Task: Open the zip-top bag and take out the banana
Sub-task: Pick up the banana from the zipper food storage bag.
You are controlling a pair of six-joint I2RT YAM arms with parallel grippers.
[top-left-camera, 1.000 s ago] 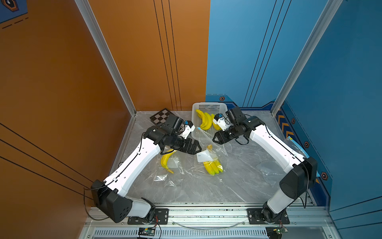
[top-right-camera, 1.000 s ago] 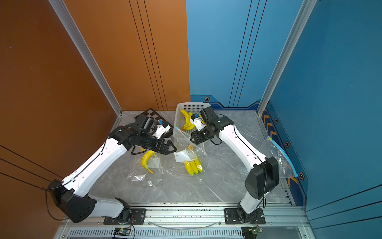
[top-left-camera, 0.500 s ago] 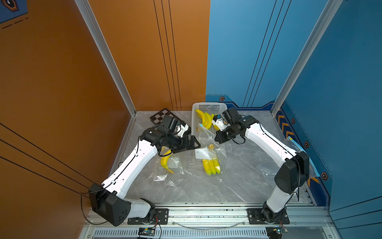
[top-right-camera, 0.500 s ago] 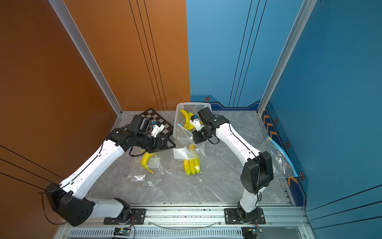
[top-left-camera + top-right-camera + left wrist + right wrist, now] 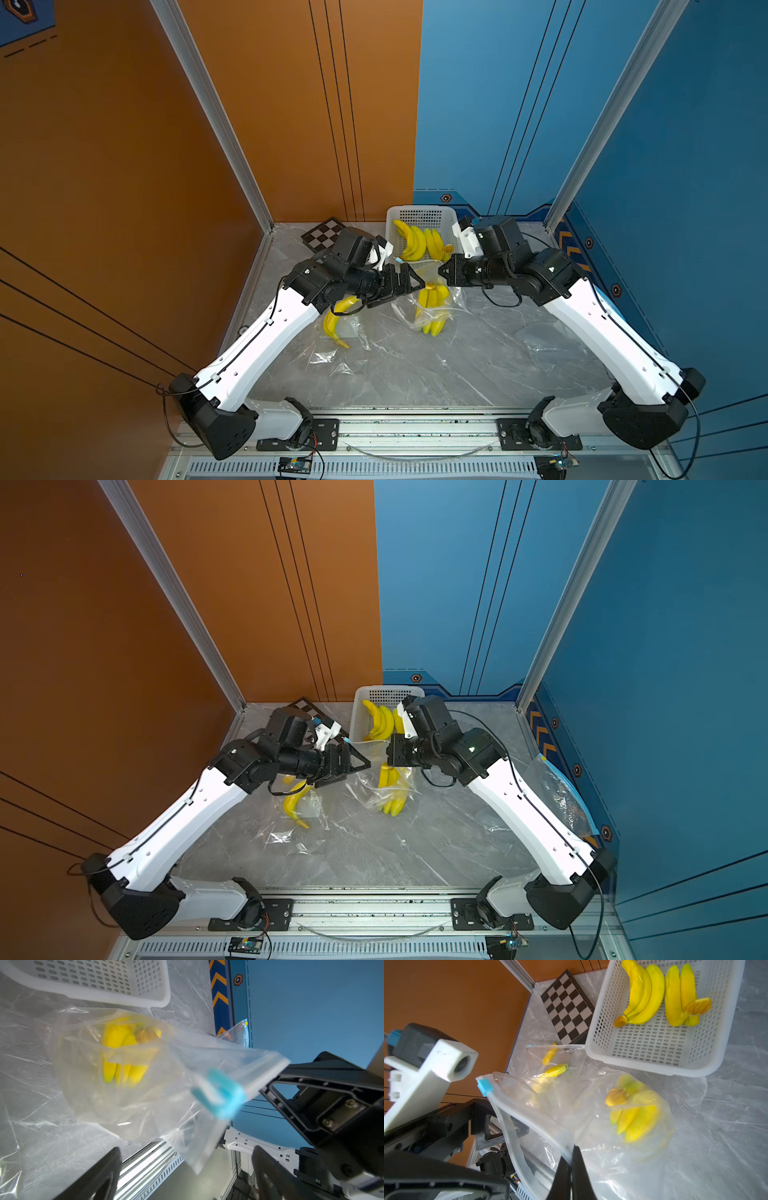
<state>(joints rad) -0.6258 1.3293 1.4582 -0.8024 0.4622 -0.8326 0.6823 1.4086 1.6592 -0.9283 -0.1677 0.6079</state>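
Your right gripper (image 5: 572,1153) is pressing its jaws together on the top edge of the clear zip-top bag (image 5: 571,1105) and holding it up off the marble table (image 5: 415,374). The banana bunch (image 5: 635,1118) is hanging inside the bag, low in its belly, between the two arms and in front of the white basket (image 5: 643,1064). Your left gripper (image 5: 409,284) is facing the bag with its jaws spread wide, gripping nothing. The blue slider (image 5: 222,1095) is sitting on the zip strip just in front of them.

This looks like the opening step. In the right wrist view the two zip tracks seem to be parting below the slider, but how far is unclear. Next, the left claw probably needs to close on the slider or the free lip and pull away from the right gripper. Meanwhile the right pinch should be staying firm. Another bagged banana (image 5: 334,328) is lying on the table under your left arm.
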